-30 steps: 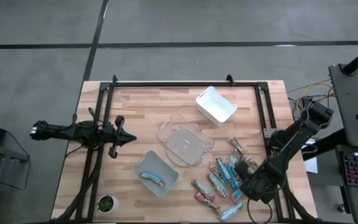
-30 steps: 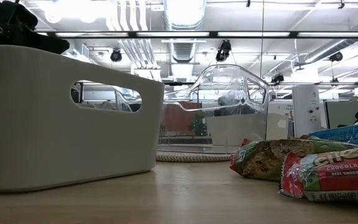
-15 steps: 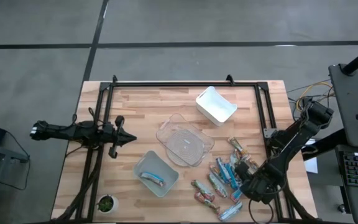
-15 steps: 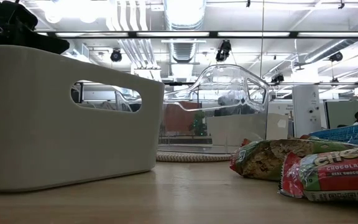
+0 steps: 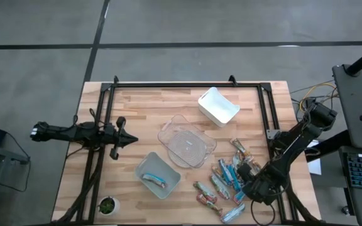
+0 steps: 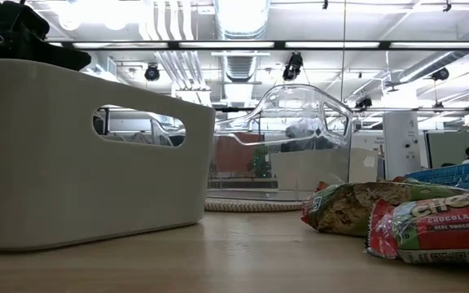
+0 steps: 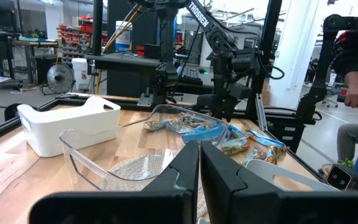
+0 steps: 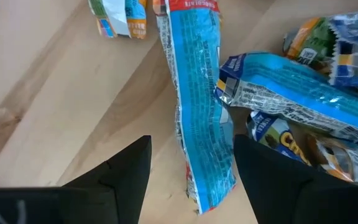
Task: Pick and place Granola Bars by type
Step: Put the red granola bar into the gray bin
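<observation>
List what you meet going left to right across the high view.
Left hand → blue-grey bin → clear bin → white bin → pile of granola bars → right hand.

Granola Bars (image 5: 228, 177) in blue, red and greenish-brown shiny wrappers, lying flat, heaped loosely near the table's right front corner.

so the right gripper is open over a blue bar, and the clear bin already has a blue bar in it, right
Only the bin is wrong. In the high view the blue bar already sorted lies in the pale blue-grey bin; the clear bin holds no bar. The right gripper is indeed open over a blue bar.
</observation>
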Motion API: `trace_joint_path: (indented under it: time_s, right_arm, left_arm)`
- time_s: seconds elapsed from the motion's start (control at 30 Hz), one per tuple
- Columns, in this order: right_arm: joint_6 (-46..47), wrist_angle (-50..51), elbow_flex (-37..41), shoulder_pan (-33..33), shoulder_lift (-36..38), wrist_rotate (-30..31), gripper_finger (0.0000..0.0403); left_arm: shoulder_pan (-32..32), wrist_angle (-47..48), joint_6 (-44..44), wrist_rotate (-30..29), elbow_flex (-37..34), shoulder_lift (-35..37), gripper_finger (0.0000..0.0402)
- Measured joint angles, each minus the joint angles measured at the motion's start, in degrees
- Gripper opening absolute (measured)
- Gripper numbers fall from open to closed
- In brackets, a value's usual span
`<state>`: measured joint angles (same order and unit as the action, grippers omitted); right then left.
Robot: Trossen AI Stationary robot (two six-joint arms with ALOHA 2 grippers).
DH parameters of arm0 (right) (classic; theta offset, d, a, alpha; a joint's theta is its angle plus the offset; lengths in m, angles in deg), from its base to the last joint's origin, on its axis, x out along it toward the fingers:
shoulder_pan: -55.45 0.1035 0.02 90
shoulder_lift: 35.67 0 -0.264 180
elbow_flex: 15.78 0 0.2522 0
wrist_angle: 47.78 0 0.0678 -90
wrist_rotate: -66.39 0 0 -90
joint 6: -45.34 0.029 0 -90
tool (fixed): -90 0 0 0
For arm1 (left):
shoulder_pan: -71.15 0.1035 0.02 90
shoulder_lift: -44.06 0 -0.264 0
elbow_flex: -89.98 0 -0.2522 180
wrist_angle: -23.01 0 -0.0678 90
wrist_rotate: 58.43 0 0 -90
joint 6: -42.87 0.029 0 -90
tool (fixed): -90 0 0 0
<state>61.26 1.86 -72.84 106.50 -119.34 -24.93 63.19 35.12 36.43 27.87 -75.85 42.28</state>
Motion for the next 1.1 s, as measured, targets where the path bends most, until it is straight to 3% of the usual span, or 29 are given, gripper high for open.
trace_joint_path:
  time_s: [0.73, 1.1]
  right_arm:
    - [1.1, -3.7, 0.1, 0.0, -4.2, 1.5, 0.0213]
    - [0.1, -3.7, 0.1, 0.0, -4.1, 1.3, 0.0104]
  left_arm:
    - [0.0, 0.0, 0.0, 0.0, 0.0, 0.0, 0.0]
    - [0.0, 0.0, 0.0, 0.0, 0.0, 0.0, 0.0]
